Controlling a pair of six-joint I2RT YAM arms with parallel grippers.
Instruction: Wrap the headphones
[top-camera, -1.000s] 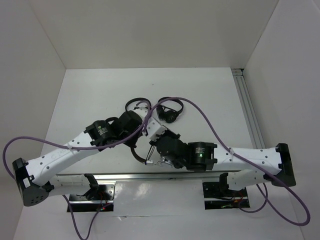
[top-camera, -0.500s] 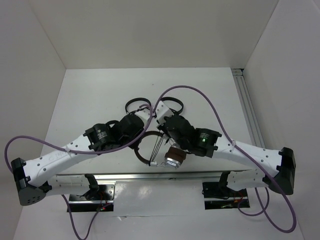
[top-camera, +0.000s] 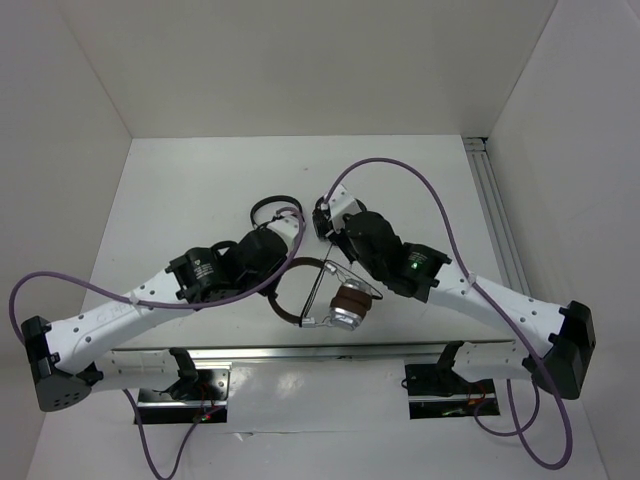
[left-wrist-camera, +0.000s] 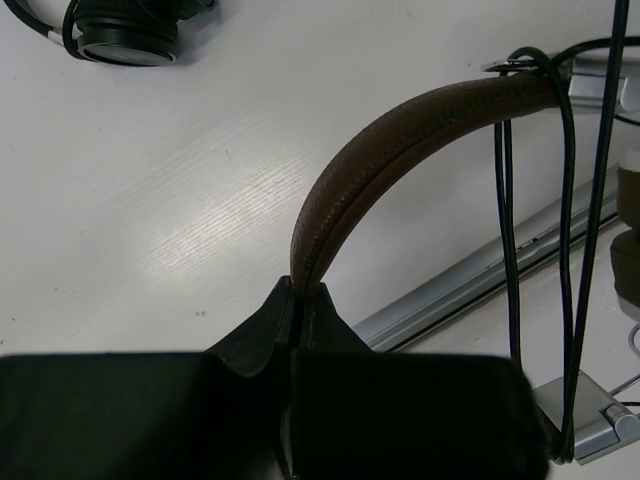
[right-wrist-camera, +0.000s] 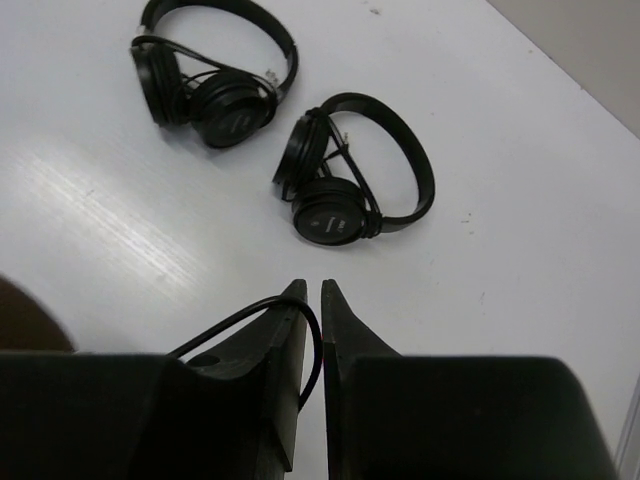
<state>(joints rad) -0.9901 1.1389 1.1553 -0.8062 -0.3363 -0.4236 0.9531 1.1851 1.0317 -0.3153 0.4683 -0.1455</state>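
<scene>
The headphones (top-camera: 349, 305) hang well above the table's front middle, with a brown headband (left-wrist-camera: 400, 130) and two silver earcups with brown pads showing, pressed together. My left gripper (left-wrist-camera: 300, 290) is shut on the headband's middle. The thin black cable (left-wrist-camera: 568, 200) crosses the headband in a few strands. It runs back to my right gripper (right-wrist-camera: 312, 290), which sits behind the headphones (top-camera: 326, 214). Its jaws stand a narrow slit apart. The cable (right-wrist-camera: 250, 315) loops over the left finger and drops into that slit.
Two all-black headphones (right-wrist-camera: 215, 75) (right-wrist-camera: 350, 180) lie on the white table beyond my right gripper; one (top-camera: 270, 210) shows in the top view. An aluminium rail (top-camera: 300, 352) runs along the front edge and another (top-camera: 495, 220) along the right side. White walls enclose the table.
My right arm has shifted a little back and to the right, drawing the cable with it and uncovering the earcups. Its jaws have parted slightly. My left gripper has kept its hold.
</scene>
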